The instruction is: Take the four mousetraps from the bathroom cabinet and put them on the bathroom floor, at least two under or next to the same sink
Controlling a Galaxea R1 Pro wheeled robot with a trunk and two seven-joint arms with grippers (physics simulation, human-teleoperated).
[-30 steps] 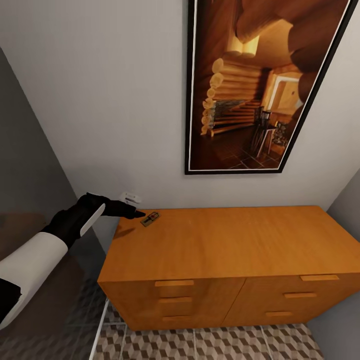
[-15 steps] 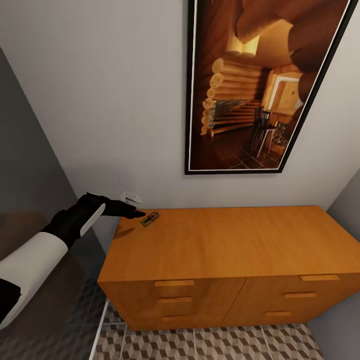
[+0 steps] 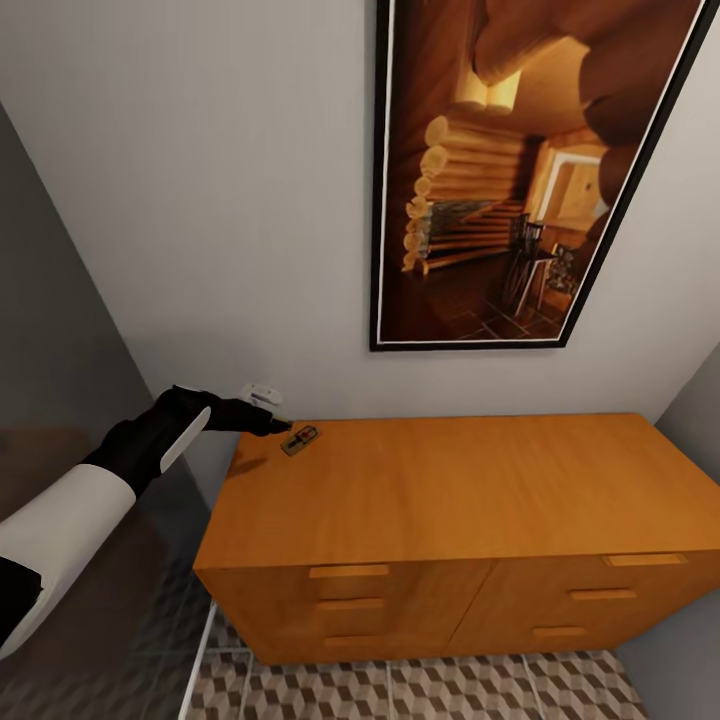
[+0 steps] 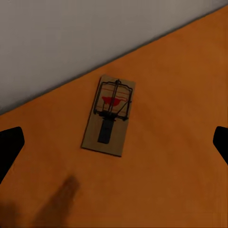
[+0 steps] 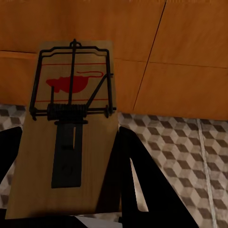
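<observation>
Mousetraps: one lay on the cabinet top, another was held in the right gripper.

Since a second earlier almost nothing had moved: the head view tipped very slightly, and the left gripper (image 3: pixel 283 427) stayed poised just beside the mousetrap (image 3: pixel 300 438) at the back left corner of the cabinet (image 3: pixel 430 500), close to the wall. In the left wrist view that mousetrap (image 4: pixel 109 114) lay flat on the worktop between the fingers (image 4: pixel 9 147), which stood wide apart, not touching it. The right gripper (image 5: pixel 71 209) was clamped on a second mousetrap (image 5: pixel 71 128) in front of the drawer fronts, above the bathroom floor (image 5: pixel 175 152). The pick-up looked imminent, not begun.
</observation>
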